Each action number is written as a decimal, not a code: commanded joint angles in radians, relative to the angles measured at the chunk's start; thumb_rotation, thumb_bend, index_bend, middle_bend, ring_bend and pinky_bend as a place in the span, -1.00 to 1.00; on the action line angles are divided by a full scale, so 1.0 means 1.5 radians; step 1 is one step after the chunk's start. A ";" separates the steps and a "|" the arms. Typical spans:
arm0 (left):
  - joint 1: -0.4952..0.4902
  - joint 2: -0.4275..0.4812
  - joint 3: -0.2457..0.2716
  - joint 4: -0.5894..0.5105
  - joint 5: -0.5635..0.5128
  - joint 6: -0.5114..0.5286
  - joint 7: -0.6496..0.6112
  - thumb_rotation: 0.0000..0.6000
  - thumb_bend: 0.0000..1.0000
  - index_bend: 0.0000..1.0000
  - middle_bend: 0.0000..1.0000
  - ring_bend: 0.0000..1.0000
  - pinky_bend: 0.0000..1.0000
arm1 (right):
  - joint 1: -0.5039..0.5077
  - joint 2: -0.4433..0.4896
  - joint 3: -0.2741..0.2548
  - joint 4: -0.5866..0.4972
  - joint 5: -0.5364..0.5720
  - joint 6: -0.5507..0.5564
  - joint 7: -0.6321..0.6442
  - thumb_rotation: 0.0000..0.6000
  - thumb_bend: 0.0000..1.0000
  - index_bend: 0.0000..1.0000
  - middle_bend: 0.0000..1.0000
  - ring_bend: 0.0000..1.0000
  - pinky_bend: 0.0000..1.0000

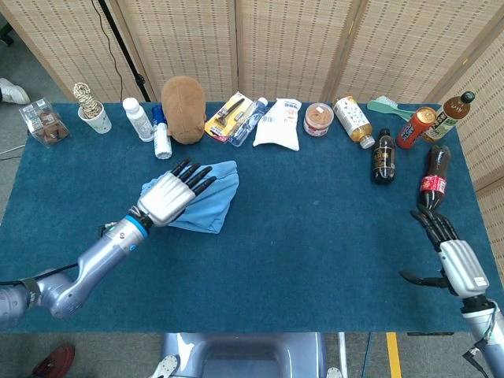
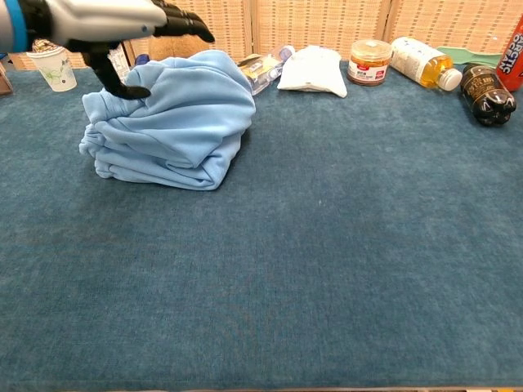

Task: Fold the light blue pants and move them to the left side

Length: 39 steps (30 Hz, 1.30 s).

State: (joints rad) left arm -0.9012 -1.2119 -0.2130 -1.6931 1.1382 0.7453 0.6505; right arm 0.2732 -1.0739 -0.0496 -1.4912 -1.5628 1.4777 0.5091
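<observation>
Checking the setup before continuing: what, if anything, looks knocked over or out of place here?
Several bottles lie on their sides: the yellow tea bottle, the cola bottle and a small white bottle. The light blue pants sit bunched, not flat.

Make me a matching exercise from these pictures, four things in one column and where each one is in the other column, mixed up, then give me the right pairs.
Things:
1. light blue pants
2. left hand
3. right hand
4. brown plush toy

Places:
A. at the table's right edge, near the cola bottle, holding nothing
B. at the back of the table, between the white bottles and the yellow package
C. folded in a pile, left of the table's middle
D. over the folded pile, fingers spread

Pairs: 1-C, 2-D, 3-A, 4-B
</observation>
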 commanded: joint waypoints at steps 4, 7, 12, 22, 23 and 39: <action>-0.047 -0.035 0.063 -0.020 -0.151 0.006 0.106 1.00 -0.43 -1.00 -1.00 -1.00 -1.00 | -0.006 -0.004 0.000 0.020 -0.007 -0.015 0.011 1.00 -1.00 -1.00 -1.00 -1.00 -1.00; -0.052 -0.027 0.089 -0.033 -0.198 0.031 0.139 1.00 -0.53 -1.00 -1.00 -1.00 -1.00 | -0.007 -0.007 0.006 0.026 -0.010 -0.016 0.015 1.00 -1.00 -1.00 -1.00 -1.00 -1.00; -0.053 -0.033 0.120 -0.015 -0.244 0.056 0.158 1.00 -0.59 -1.00 -1.00 -1.00 -1.00 | -0.009 -0.015 0.016 0.026 -0.012 -0.014 0.014 1.00 -1.00 -1.00 -1.00 -1.00 -1.00; 0.001 -0.094 0.129 0.124 -0.137 0.074 0.002 1.00 -0.59 -1.00 -1.00 -1.00 -1.00 | -0.010 -0.032 0.029 0.027 -0.025 -0.009 0.001 1.00 -1.00 -1.00 -1.00 -1.00 -1.00; 0.007 -0.101 0.129 0.141 -0.125 0.072 -0.019 1.00 -0.59 -1.00 -1.00 -1.00 -1.00 | -0.011 -0.033 0.030 0.026 -0.026 -0.009 0.001 1.00 -1.00 -1.00 -1.00 -1.00 -1.00; 0.064 -0.259 0.122 0.390 0.068 0.126 -0.256 1.00 -0.73 -1.00 -1.00 -1.00 -1.00 | -0.015 -0.038 0.036 0.025 -0.043 -0.007 -0.001 1.00 -1.00 -1.00 -1.00 -1.00 -1.00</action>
State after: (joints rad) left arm -0.8141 -1.5689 -0.0227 -1.1419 1.2119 0.9165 0.2944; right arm 0.2504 -1.1307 0.0036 -1.4534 -1.6262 1.4663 0.5085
